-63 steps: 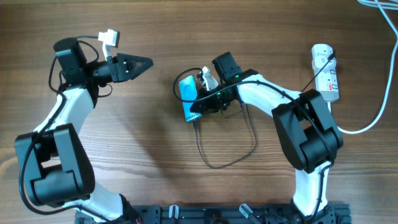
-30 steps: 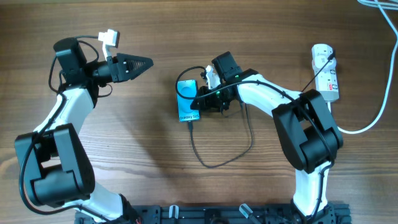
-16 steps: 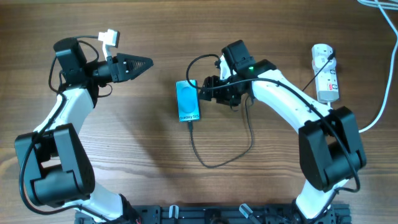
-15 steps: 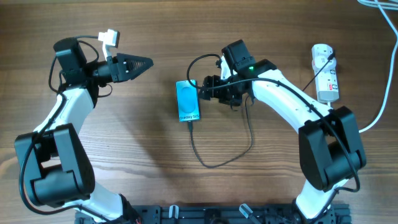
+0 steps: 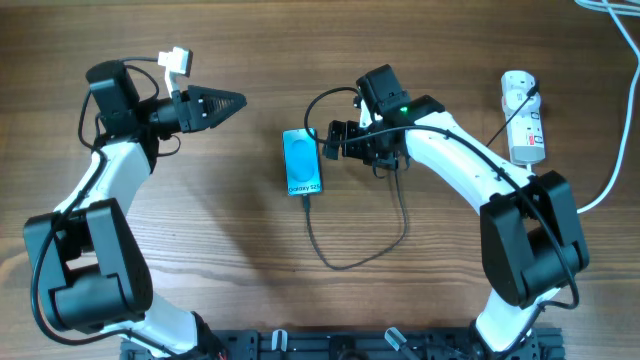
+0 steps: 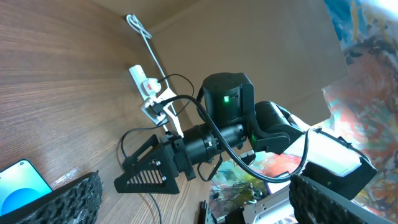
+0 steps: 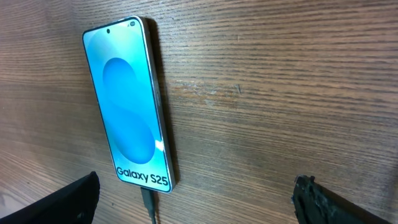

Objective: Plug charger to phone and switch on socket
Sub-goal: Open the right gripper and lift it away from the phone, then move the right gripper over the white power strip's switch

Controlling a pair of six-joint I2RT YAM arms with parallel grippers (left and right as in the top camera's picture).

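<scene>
The phone (image 5: 302, 162) lies flat on the wooden table, teal screen up, with its text end toward the near edge. In the right wrist view the phone (image 7: 130, 102) has the charger's dark connector (image 7: 148, 200) seated in its bottom edge. The thin black charger cable (image 5: 345, 264) loops from there toward the near edge and back up under the right arm. My right gripper (image 5: 330, 141) stands open just right of the phone, holding nothing. My left gripper (image 5: 236, 100) hovers open at the far left, well away from the phone. The white socket (image 5: 522, 118) lies at the far right with a black plug in it.
A thick white cord (image 5: 612, 170) runs from the socket off the right edge. In the left wrist view the right arm's gripper (image 6: 155, 171) and the distant socket (image 6: 143, 81) show, with clutter beyond the table edge.
My right gripper opened, let go at the phone and drew back slightly to the right. The phone now lies flat and still. The left arm has not moved.
</scene>
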